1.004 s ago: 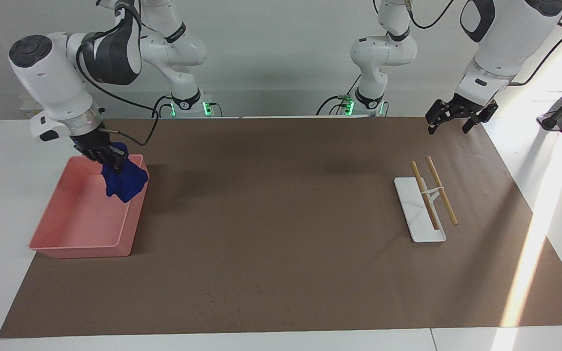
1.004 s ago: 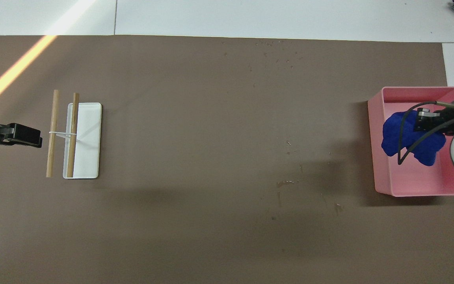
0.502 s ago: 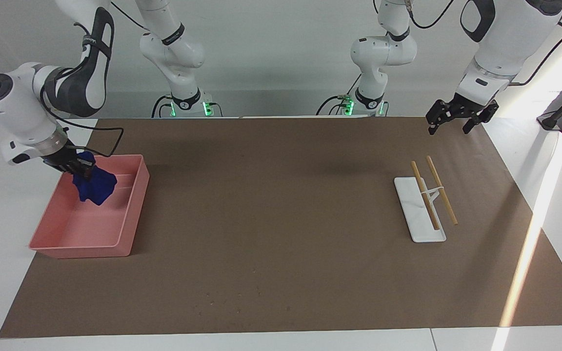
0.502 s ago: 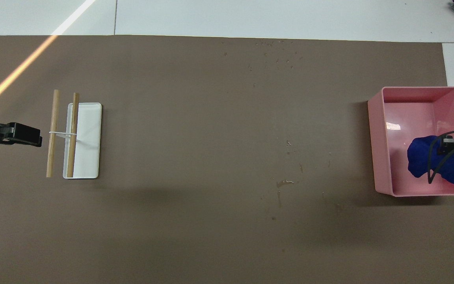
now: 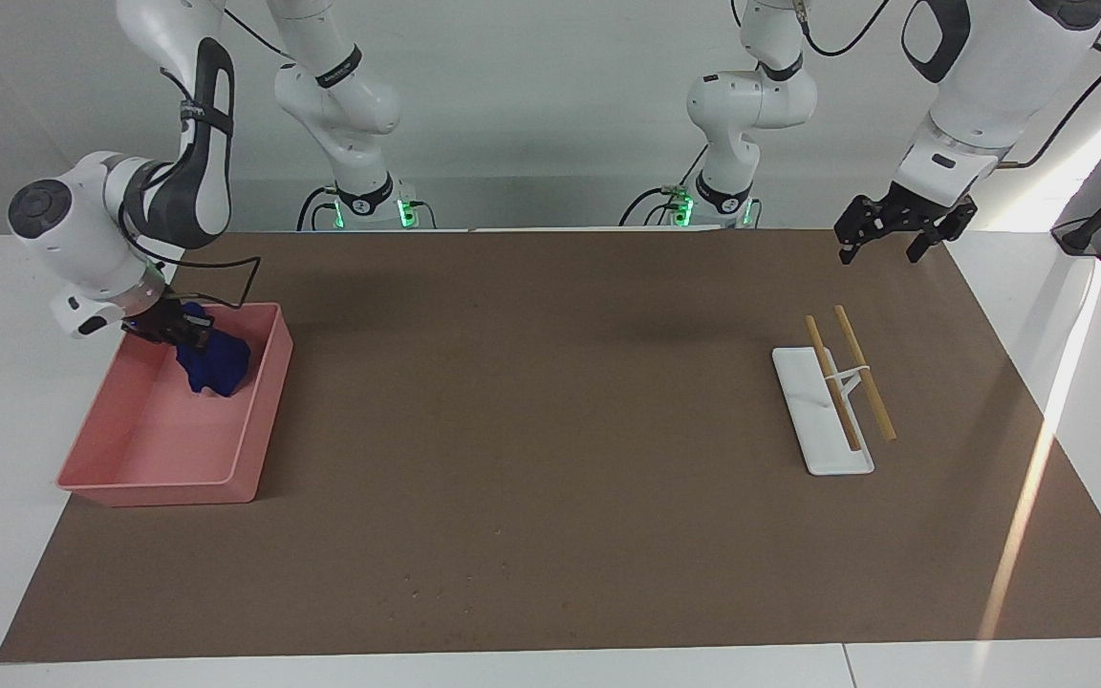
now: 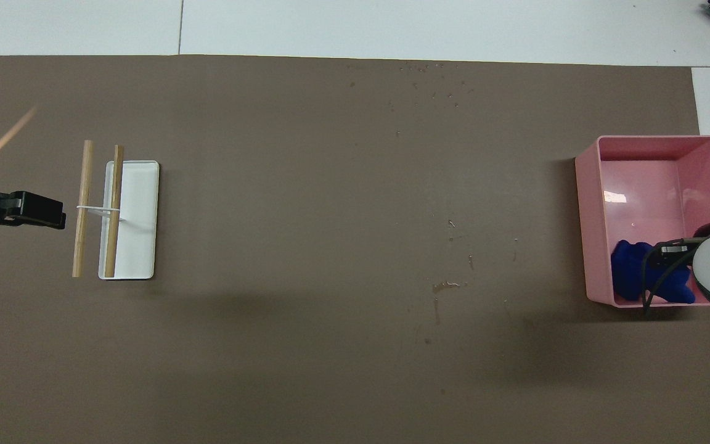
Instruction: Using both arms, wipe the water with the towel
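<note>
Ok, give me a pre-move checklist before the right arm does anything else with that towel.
1. Right end effector on the towel: ok, though whether it grips is unclear.
2. Towel inside the pink tray, at the end nearer the robots: ok.
3. Towel resting on the tray floor: cannot tell.
4. Water wiped off the mat: not ok, a streak and specks remain.
5. Left end effector out of the way, waiting above the mat's corner near the sticks: ok.

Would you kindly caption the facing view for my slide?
Right gripper lowers blue towel into pink tray; left gripper waits.
</note>
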`<action>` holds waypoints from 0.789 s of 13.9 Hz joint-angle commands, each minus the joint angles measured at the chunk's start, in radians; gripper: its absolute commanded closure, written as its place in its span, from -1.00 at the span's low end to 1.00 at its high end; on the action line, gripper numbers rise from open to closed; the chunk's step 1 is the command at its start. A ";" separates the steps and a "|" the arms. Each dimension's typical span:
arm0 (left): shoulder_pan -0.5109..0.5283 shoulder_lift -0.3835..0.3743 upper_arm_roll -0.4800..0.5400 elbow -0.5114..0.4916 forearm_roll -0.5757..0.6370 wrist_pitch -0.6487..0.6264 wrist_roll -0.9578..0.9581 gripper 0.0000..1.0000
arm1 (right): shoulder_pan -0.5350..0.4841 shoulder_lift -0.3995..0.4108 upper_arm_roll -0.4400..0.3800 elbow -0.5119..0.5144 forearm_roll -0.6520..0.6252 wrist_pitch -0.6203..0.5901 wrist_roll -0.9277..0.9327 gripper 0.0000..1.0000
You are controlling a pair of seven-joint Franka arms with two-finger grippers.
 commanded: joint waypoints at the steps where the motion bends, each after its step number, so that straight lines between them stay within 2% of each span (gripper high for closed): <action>1: -0.008 -0.014 0.008 -0.014 -0.005 0.021 -0.001 -1.00 | -0.001 -0.043 0.026 0.032 -0.005 -0.024 0.000 -1.00; 4: -0.006 -0.014 0.008 -0.014 -0.016 0.022 0.000 -1.00 | -0.001 -0.052 0.067 0.147 -0.005 -0.076 0.004 -1.00; 6: -0.008 -0.014 0.008 -0.014 -0.019 0.022 0.000 -1.00 | -0.001 -0.077 0.115 0.160 0.012 -0.080 0.023 -1.00; 11: -0.006 -0.014 0.008 -0.014 -0.026 0.022 0.000 -1.00 | 0.001 -0.098 0.285 0.198 0.024 -0.146 0.314 -1.00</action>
